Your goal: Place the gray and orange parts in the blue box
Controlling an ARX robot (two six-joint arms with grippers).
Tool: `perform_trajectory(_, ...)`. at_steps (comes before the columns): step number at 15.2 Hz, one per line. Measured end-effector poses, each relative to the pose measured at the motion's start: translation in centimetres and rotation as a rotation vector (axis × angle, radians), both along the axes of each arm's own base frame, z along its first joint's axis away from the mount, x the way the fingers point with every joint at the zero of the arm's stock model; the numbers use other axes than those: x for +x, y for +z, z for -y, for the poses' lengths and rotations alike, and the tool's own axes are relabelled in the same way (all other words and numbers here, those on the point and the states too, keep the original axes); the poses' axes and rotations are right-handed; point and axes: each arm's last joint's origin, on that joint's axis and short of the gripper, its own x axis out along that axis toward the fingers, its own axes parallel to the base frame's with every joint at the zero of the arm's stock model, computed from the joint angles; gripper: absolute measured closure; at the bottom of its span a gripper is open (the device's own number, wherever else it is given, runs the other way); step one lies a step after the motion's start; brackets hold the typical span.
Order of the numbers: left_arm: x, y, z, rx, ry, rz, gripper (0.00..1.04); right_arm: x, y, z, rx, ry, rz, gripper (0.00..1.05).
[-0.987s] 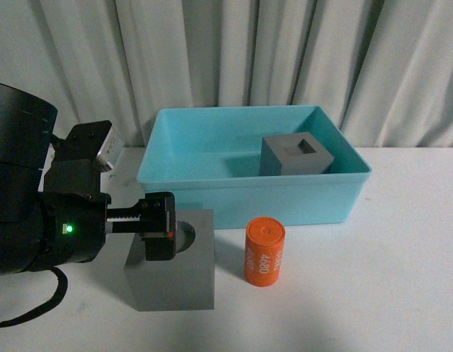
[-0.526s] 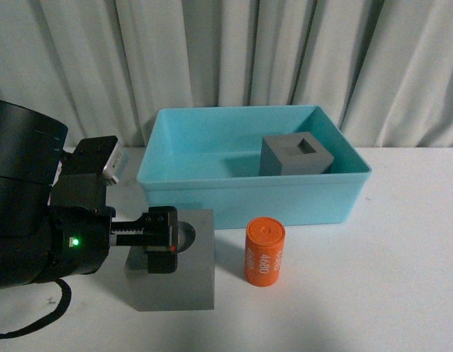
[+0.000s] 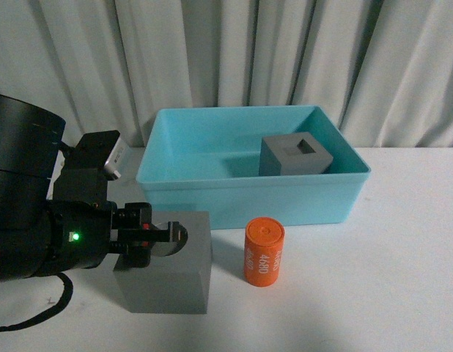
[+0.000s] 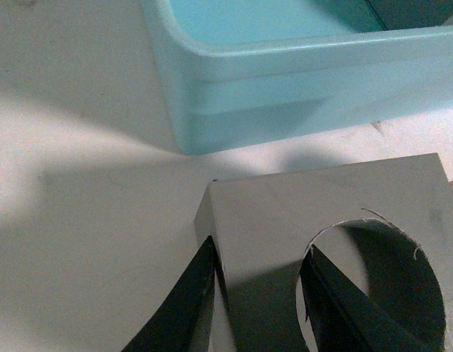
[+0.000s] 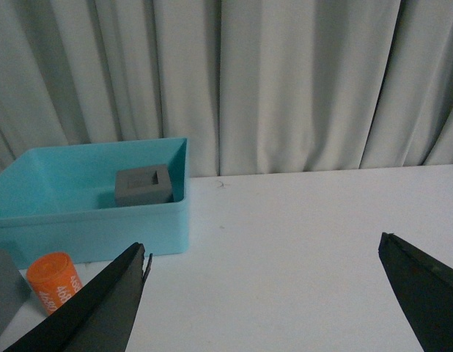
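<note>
Nearest, the left gripper (image 3: 148, 238) straddles one wall of the matte gray round-holed cube (image 3: 168, 282) on the white table (image 3: 373, 293), one finger in the hole and one outside. The grasp isn't made yet, so the next move is to close, then a lift clear over the rim. Just beside stands the orange "4680" cylinder (image 3: 264, 251). Beyond, the turquoise plastic bin (image 3: 285, 202) holds the square-holed gray cube (image 3: 296, 155). The right gripper (image 5: 263, 301) gapes empty.

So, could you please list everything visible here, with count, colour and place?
table: 1, white, under everything
curtain: 1, pale gray, behind table
bin: 1, light blue, on table near curtain
round-hole cube: 1, gray, on table before bin's left corner
square-hole cube: 1, gray, inside bin, right side
cylinder: 1, orange, upright on table before bin
left pincer: 1, black, open astride a wall of the round-hole cube
right pincer: 1, black, open above table
</note>
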Motion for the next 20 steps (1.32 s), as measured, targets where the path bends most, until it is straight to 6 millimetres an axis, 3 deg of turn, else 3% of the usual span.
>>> perform_trajectory(2, -1.0, 1.3, -1.3, 0.005, 0.040, -0.016, 0.82, 0.0, 0.0, 0.0, 0.000, 0.000, 0.000, 0.06)
perform_trajectory(4, -2.1, 3.9, -3.3, -0.017, 0.123, -0.018, 0.83, 0.0, 0.0, 0.0, 0.000, 0.000, 0.000, 0.06)
perform_trajectory(7, -2.9, 10.8, -5.1, -0.092, 0.198, 0.147, 0.83, 0.0, 0.0, 0.0, 0.000, 0.000, 0.000, 0.06)
perform_trajectory(8, -2.0, 13.6, -4.9, -0.117, 0.199, 0.226, 0.83, 0.0, 0.0, 0.0, 0.000, 0.000, 0.000, 0.06)
perform_trajectory(9, -0.8, 14.8, -4.4, -0.130, 0.185, 0.267, 0.83, 0.0, 0.0, 0.0, 0.000, 0.000, 0.000, 0.06)
perform_trajectory(11, 2.5, 15.1, -2.7, -0.130, 0.162, 0.285, 0.83, 0.0, 0.0, 0.0, 0.000, 0.000, 0.000, 0.06)
perform_trajectory(14, 5.8, 13.9, -0.9, -0.109, 0.151, 0.261, 0.83, 0.0, 0.0, 0.0, 0.000, 0.000, 0.000, 0.06)
perform_trajectory(17, 7.5, 12.2, 0.8, -0.078, 0.123, 0.233, 0.83, 0.0, 0.0, 0.0, 0.000, 0.000, 0.000, 0.06)
perform_trajectory(20, 7.7, 11.0, 1.5, -0.065, 0.113, 0.208, 0.83, 0.0, 0.0, 0.0, 0.000, 0.000, 0.000, 0.06)
